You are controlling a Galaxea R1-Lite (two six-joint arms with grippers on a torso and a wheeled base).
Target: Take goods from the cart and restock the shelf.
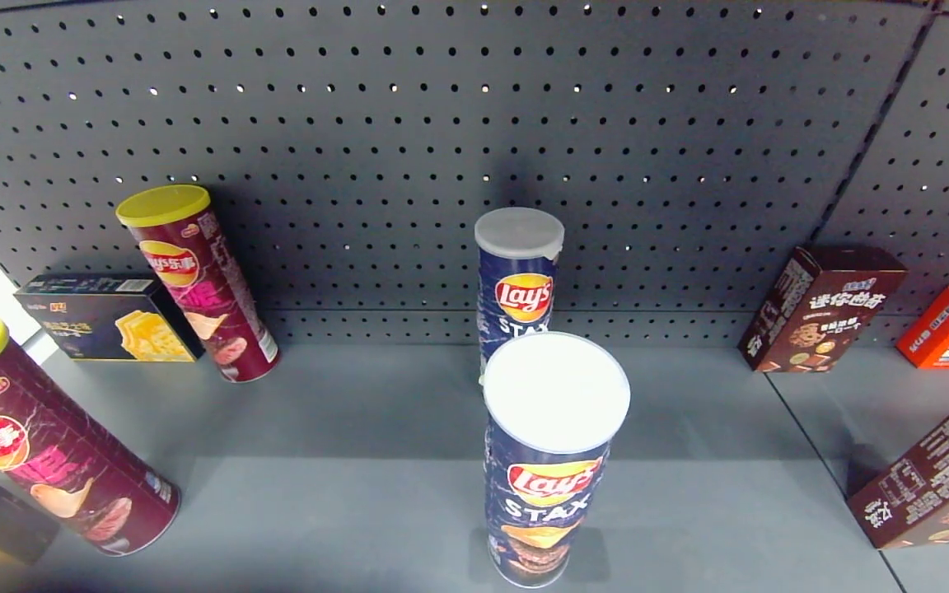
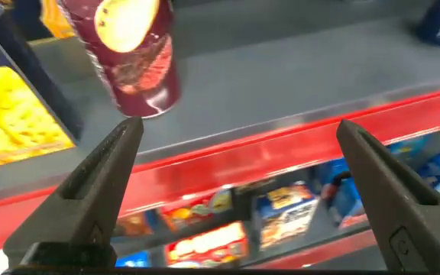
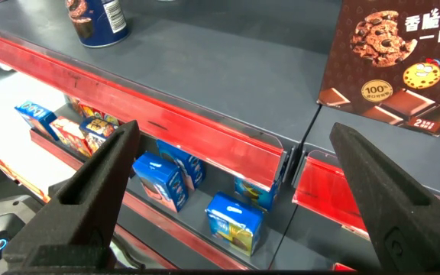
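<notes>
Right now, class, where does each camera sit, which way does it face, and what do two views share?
Head view: on the head, looking forward and down at the grey shelf.
Left wrist view: on the left wrist, looking past the open left gripper at the shelf's red edge and a maroon can.
Right wrist view: on the right wrist, looking past the open right gripper at a brown cookie box.
Shared: head and right wrist views both show the front blue can.

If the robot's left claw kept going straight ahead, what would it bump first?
Probably the red front strip of the grey shelf, straight ahead of the open left gripper. The dark red chip can stands off that line; depth is unclear.
</notes>
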